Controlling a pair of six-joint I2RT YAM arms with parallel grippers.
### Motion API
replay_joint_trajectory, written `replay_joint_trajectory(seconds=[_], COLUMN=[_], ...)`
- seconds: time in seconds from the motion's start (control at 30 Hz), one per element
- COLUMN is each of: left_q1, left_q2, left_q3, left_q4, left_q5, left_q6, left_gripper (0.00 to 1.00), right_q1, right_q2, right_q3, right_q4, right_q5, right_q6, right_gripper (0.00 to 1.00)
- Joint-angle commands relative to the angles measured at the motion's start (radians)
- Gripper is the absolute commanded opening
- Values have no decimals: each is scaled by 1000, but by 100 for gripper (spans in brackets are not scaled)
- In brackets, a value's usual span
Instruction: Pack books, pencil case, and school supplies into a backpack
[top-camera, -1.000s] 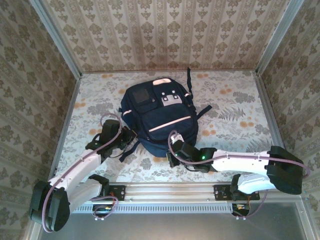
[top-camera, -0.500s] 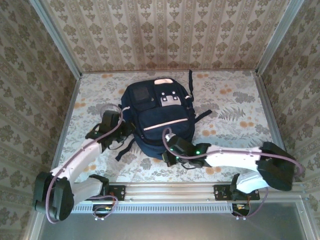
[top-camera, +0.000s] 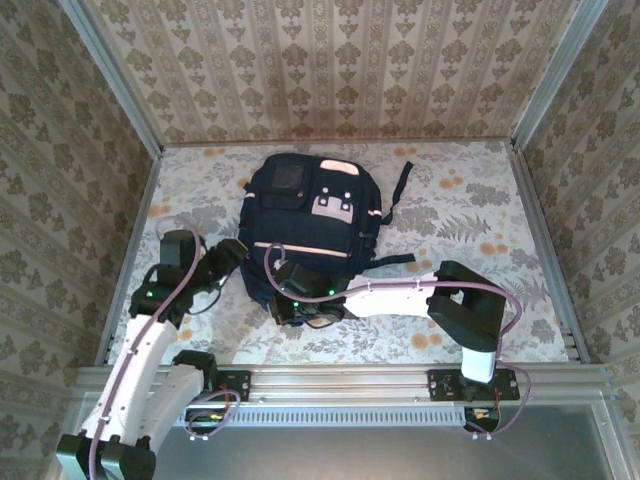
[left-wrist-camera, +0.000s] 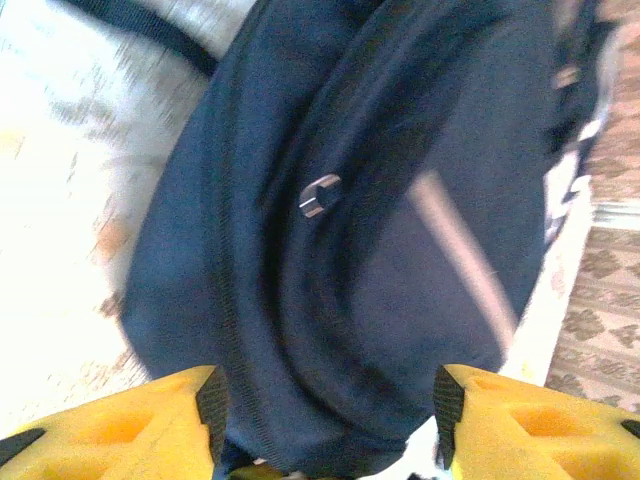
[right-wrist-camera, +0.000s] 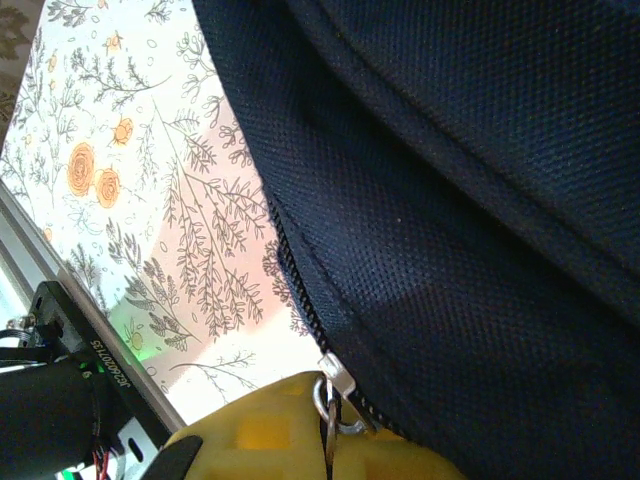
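Observation:
The navy backpack (top-camera: 310, 215) lies flat in the middle of the flowered table. At its near edge my right gripper (top-camera: 288, 303) is shut on the metal zipper pull (right-wrist-camera: 335, 405), and the zipper teeth (right-wrist-camera: 295, 270) run along the bag's seam. My left gripper (top-camera: 230, 258) sits at the bag's left side. Its yellow fingers (left-wrist-camera: 150, 415) stand wide apart, open, with navy fabric (left-wrist-camera: 400, 260) and a small metal pull (left-wrist-camera: 320, 195) ahead of them. The books, pencil case and school supplies are out of view.
A dark strap (top-camera: 390, 260) trails right of the bag over the tablecloth (top-camera: 470, 210). Patterned walls close in the table at the back and both sides. A metal rail (top-camera: 340, 380) runs along the near edge.
My right gripper has dragged the zipper pull leftward along the bag's near edge, and the bag has shifted and turned. My left gripper has opened and drawn back to the left.

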Motion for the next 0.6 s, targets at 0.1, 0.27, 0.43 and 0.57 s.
replay_joint_trajectory(seconds=[0.1, 0.27, 0.43, 0.57], left_q1=[-6, -32, -90, -108], left_q2=[26, 88, 148, 187], left_q3=[-70, -80, -92, -128], left_q4=[42, 159, 216, 255], left_q5=[54, 57, 20, -2], left_q6=[-88, -108, -124, -124], left_gripper=[62, 64, 60, 40], right_q1=[11, 15, 17, 17], right_q2=[-14, -9, 0, -1], right_q3=[-4, -6, -6, -5], right_q4=[43, 41, 43, 31], right_q5=[3, 3, 9, 25], right_q6=[17, 20, 27, 24], right_gripper=[0, 0, 0, 0])
